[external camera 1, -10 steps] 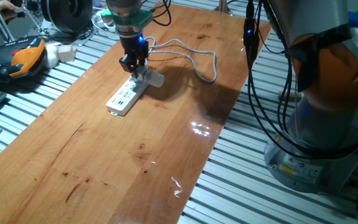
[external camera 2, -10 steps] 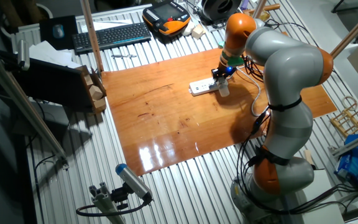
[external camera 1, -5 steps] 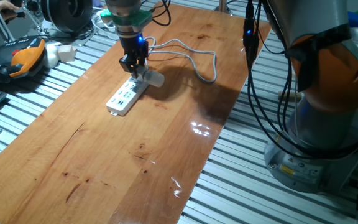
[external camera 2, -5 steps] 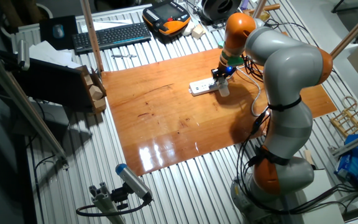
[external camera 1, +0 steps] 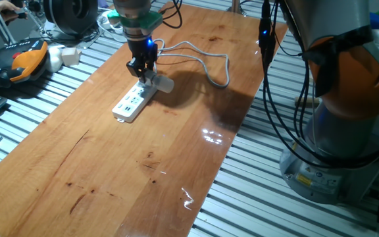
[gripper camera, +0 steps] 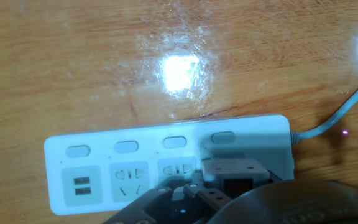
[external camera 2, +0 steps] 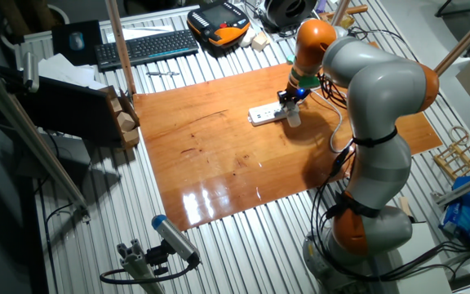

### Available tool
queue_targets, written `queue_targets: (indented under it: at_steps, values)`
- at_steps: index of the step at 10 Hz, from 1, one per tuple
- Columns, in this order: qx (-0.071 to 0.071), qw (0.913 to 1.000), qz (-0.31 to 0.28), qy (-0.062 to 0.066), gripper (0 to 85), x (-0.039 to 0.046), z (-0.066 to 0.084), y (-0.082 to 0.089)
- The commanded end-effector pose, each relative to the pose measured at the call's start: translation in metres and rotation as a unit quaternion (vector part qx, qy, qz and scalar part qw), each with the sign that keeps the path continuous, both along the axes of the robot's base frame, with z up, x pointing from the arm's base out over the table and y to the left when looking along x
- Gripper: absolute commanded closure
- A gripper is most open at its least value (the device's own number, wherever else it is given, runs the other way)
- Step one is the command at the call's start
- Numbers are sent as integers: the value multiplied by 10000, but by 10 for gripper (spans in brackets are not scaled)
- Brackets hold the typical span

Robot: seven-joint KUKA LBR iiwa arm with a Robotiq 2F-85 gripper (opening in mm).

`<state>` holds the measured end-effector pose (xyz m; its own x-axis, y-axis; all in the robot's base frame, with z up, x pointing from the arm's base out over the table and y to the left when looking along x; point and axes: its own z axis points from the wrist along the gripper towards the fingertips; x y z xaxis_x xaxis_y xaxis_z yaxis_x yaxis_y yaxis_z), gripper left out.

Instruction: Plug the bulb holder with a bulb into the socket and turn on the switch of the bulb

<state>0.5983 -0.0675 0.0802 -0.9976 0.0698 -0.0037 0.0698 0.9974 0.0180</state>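
The socket, a long white power strip [external camera 1: 133, 102], lies on the wooden table and also shows in the other fixed view [external camera 2: 266, 113] and in the hand view [gripper camera: 135, 165]. The bulb holder [gripper camera: 234, 169] sits plugged into the outlet nearest the cord. The bulb [external camera 1: 164, 83] sticks out sideways from it over the table. A dark rectangle on the holder's top [gripper camera: 235, 186] may be the switch. My gripper [external camera 1: 143, 72] hangs straight over the holder. Its fingertips [gripper camera: 194, 191] are partly open, with the holder between them.
The strip's grey cord [external camera 1: 209, 62] loops across the far part of the table. A keyboard [external camera 2: 147, 46], an orange-black pendant [external camera 1: 25, 59] and small white items lie off the table's far side. The arm's cables [external camera 1: 268, 79] hang at the table's right edge.
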Motion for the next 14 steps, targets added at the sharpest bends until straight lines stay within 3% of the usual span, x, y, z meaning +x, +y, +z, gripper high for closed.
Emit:
queue_targets:
  at_steps: [1,3,4,8,9,12,14]
  values:
    - [-4,10000,-17,-30,170,13,18,-5]
    - [-3,10000,-40,-53,170,12,16,-3]
    - [-3,10000,-40,-68,0,11,17,-2]
    - [-27,10000,6,-77,0,106,197,-7]
    - [-20,10000,36,-77,170,140,242,-4]
    - [-20,9999,145,28,170,246,388,6]
    - [10,9998,191,-11,170,283,408,6]
